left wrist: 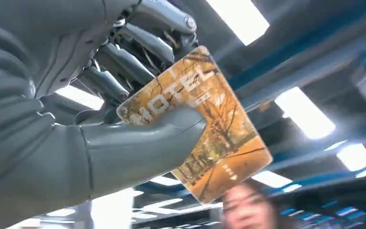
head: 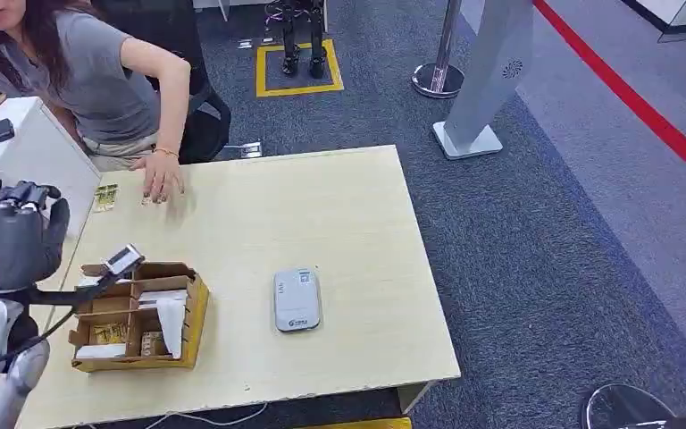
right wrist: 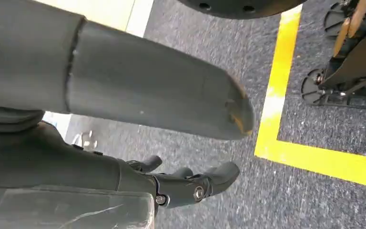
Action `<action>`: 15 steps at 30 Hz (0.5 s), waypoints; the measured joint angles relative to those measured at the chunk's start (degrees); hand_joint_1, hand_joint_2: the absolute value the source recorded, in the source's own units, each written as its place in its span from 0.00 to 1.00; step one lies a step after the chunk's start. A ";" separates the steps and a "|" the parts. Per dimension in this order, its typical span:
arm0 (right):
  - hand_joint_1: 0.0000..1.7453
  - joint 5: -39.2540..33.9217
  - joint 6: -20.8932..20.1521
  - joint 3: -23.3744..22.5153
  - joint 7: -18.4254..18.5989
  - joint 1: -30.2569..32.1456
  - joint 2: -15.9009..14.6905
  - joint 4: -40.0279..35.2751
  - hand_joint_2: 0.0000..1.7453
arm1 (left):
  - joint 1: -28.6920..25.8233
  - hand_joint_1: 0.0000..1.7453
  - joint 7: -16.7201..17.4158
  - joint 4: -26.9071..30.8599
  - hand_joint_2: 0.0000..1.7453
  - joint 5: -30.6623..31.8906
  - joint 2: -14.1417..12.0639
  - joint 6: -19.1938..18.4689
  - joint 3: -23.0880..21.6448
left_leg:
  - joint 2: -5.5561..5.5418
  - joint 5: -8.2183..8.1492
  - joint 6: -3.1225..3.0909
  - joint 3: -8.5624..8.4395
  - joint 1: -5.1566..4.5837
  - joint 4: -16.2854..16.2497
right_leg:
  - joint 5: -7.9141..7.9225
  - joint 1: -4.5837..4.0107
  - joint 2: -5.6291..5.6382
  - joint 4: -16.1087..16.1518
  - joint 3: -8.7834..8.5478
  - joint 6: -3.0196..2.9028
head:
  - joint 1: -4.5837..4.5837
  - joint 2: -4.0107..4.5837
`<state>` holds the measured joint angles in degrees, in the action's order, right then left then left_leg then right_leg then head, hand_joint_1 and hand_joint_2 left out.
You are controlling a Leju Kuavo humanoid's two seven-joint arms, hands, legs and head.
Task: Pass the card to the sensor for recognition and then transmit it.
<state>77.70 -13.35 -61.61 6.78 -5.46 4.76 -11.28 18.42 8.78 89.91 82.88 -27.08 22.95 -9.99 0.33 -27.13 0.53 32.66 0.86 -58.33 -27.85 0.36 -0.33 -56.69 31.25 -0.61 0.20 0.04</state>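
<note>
Table edges: pale wooden table seen whole on its right and near sides; right edge borders open grey carpet; left edge close beside a white counter.
Open room: broad bare tabletop between the sensor and the far edge; carpet to the right free up to the grey pillar stand and a chrome post base.
Sensor: small grey reader lying flat near the table's middle, nearer the near edge, well apart from the box.
Left hand: left hand raised at the near left, above the table's left edge; fingers and thumb clamped on the card.
Card: orange card printed with trees and "MOTEL", pinched between thumb and dark fingers, seen against ceiling lights in the left wrist view; hidden behind the hand in the head view.
Right hand: right hand hanging over carpet beside a yellow floor line in the right wrist view; fingers partly curled with nothing in them.
Box: cardboard divided box at the near left, holding cards and white slips, just beside the left arm.
Person: seated at the far left, one hand resting on the table's far edge; two small cards flat beside it.
</note>
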 joint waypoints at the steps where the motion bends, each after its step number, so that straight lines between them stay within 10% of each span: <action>1: 0.00 0.21 -0.13 0.31 0.07 -0.05 0.00 0.00 0.00 | 2.09 1.00 -0.46 -2.99 1.00 0.37 -0.56 0.37 0.65 | 0.01 0.02 0.03 0.01 0.01 0.00 | 0.01 0.00 0.02 -0.03 0.02 0.00 | -0.02 0.00; 15: 0.00 0.90 -0.68 2.23 0.90 -0.61 0.13 0.02 0.00 | 15.45 1.00 -1.75 -24.25 1.00 3.69 -3.93 3.26 1.70 | 0.01 0.03 0.04 0.02 -0.01 0.00 | 0.01 0.00 0.07 -0.03 0.06 0.00 | 0.02 0.00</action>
<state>78.60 -14.03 -59.39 7.67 -6.07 4.90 -11.26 33.87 7.04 65.66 86.58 -31.02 26.21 -8.28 0.35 -27.10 0.58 32.68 0.86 -58.33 -27.85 0.36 -0.25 -56.72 31.31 -0.61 0.22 0.04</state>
